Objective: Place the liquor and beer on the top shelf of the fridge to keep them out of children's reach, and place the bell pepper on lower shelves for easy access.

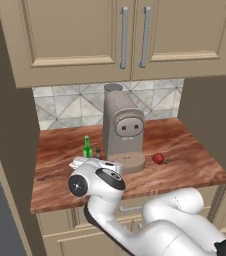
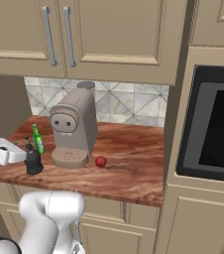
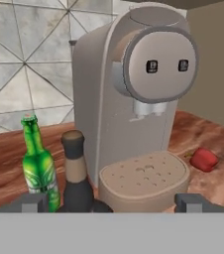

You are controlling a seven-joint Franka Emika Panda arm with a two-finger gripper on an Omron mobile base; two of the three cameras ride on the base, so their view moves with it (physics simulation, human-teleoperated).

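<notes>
The liquor [image 3: 76,173], a squat black bottle with a brownish stopper, stands on the wooden counter [image 1: 195,165] just left of the coffee machine. The slim green beer [image 3: 38,168] is upright beside it on its left, a little farther back. To the right of the machine's base lies the red bell pepper [image 3: 203,158]. My gripper [image 3: 114,202] is open wide and level with the bottles. The liquor stands close in front of it, left of centre between the fingertips [image 3: 32,202]. Nothing is held. From the bases I see the beer [image 1: 87,147], liquor [image 2: 33,159] and bell pepper [image 2: 100,161]. The fridge and its shelves are out of view.
A tall beige coffee machine [image 1: 122,130] stands mid-counter against the tiled backsplash. Beige wall cabinets [image 1: 85,35] hang overhead. A black built-in oven [image 2: 213,129] sits in the column to the right. A dark side wall [image 1: 10,125] closes the counter's left end.
</notes>
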